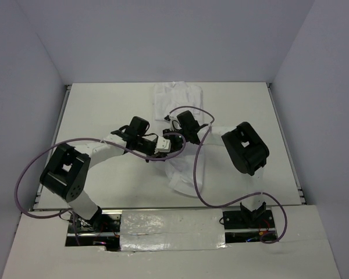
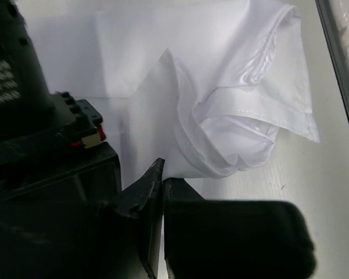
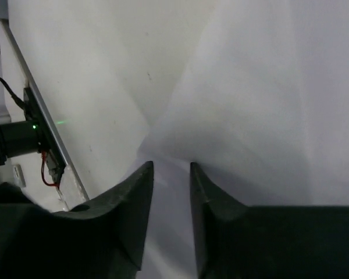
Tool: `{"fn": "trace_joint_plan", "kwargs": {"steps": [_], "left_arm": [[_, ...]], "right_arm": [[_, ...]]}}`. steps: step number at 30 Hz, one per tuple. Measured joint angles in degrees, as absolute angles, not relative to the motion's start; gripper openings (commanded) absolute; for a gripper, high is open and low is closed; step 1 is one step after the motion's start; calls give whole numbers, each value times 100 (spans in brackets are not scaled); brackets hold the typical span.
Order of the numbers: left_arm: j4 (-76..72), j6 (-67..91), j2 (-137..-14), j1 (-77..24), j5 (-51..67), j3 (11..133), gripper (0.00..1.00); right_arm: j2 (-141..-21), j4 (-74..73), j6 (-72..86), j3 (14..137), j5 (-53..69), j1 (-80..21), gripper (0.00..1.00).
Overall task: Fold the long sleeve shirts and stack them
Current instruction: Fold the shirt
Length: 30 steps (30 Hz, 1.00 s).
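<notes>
**Shirt fold update: mid-fold, no stack to show yet**

Going left to right. My left hand (image 2: 163, 171) has its fingers pressed almost together, with a corner of the shirt (image 1: 184, 177) pinched between them. In the left wrist view the cloth just past the fingers is bunched into a loose wad with a hem showing, not a flat panel.

The shirt runs down the middle of the desk (image 1: 104, 104). One flattish part lies toward the far edge and a rumpled part lies toward the arm bases. Both hands meet over the stretch in between, so I can't tell how the two parts join up.

My right hand (image 3: 171, 171) has its fingers a little apart, right down at the cloth. I don't see anything clamped between them.

Progress-wise I'd call it somewhere in the middle at best. There's no tidy rectangle anywhere, I can't pick out the sleeves, and nothing is stacked. What's left is flattening it, finishing the folds and placing it.

As for what's in the way, the right arm's purple cable (image 1: 196, 174) crosses the near part of the shirt in the top view, and I reckon it could drag the cloth. The two hands are also nearly touching, so there's not much room to work.
</notes>
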State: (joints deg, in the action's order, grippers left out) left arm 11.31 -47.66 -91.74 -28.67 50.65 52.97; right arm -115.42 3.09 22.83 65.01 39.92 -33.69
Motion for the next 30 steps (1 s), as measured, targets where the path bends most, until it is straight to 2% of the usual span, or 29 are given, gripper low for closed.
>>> {"fn": "trace_joint_plan", "kwargs": {"steps": [3,7,10,13,15,17,21,22,30], "left_arm": [[1142,-4604,-9334,-2821,5105,5437,12],[1256,-4628,-9365,-2786,5155,5465,12],[1308,-4619,-9365,-2777,5179,5465,12],[1247,-4543,-9365,-2755,5210,5461,11],[1166,-4451,-9365,-2742,5240,5441,11],[1096,-4370,-9365,-2718,5258,5408,11],[974,-4239,-9365,-2683,5280,5343,11],[928,-4180,-9365,-2672,5280,5328,11],[786,-4018,-9365,-2626,5280,5310,11]], "right_arm": [[-11277,-165,2040,6796,3811,-3312,51],[-10436,-696,1863,6956,3415,-2965,56],[-9277,-803,1734,6576,2880,-2488,58],[-7642,-856,1302,5655,2161,-2279,60],[-6687,-943,875,5083,1942,-2571,66],[-5892,-1061,169,4582,1798,-3120,80],[-4930,-1656,-1275,3817,1678,-4206,87],[-4834,-1839,-1511,3701,1627,-4362,99],[-5142,-2637,-2145,3299,502,-6095,100]]}}
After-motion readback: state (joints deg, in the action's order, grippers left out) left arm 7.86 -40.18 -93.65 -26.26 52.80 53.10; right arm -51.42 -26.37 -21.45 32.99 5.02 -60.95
